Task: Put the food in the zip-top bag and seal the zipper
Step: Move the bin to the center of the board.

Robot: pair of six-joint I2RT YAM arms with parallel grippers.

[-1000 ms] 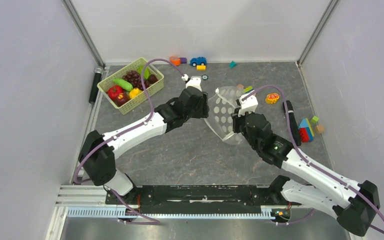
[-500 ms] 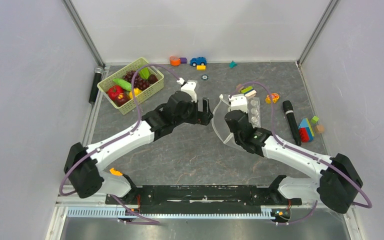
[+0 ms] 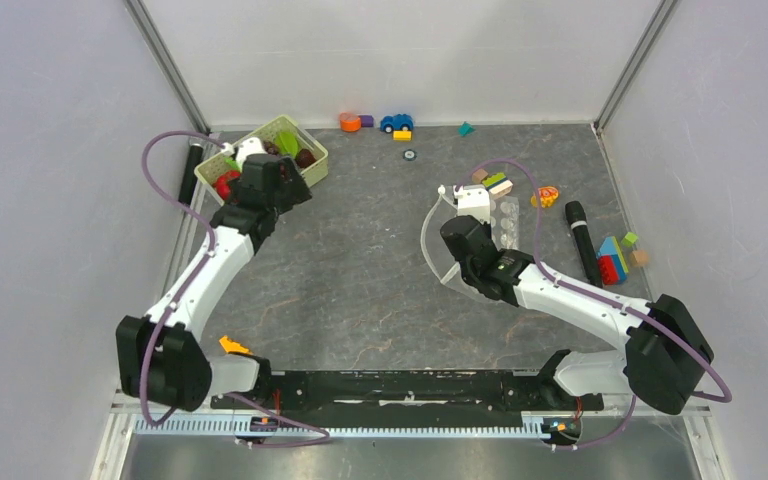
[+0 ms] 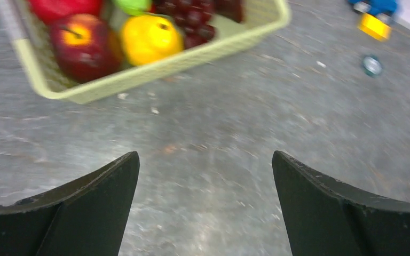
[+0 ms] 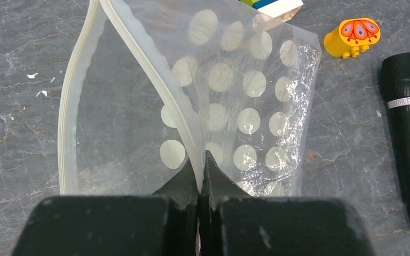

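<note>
The food lies in the pale green basket (image 3: 312,166) at the back left: a red apple (image 4: 83,45), a yellow piece (image 4: 149,37), purple grapes (image 4: 192,16) and a green piece (image 4: 133,5). My left gripper (image 3: 263,180) is open and empty, and the left wrist view (image 4: 205,160) shows it over bare table just short of the basket (image 4: 155,69). My right gripper (image 5: 202,160) is shut on the zipper strip (image 5: 139,48) of the clear dotted zip-top bag (image 5: 245,90). The bag's mouth gapes to the left. The bag (image 3: 506,214) lies right of centre. The slider tab is visible at the back end of the mouth.
A black microphone (image 3: 580,240) lies right of the bag and also shows in the right wrist view (image 5: 408,133). A yellow block (image 5: 352,36) and other toy blocks (image 3: 615,258) lie beyond it. A blue toy car (image 3: 396,122) and small blocks stand by the back wall. A black cylinder (image 3: 192,160) lies left of the basket.
My left arm has left the bag and swung left to the basket, its gripper open. My right gripper has kept hold of the bag's zipper strip and shifted slightly.
</note>
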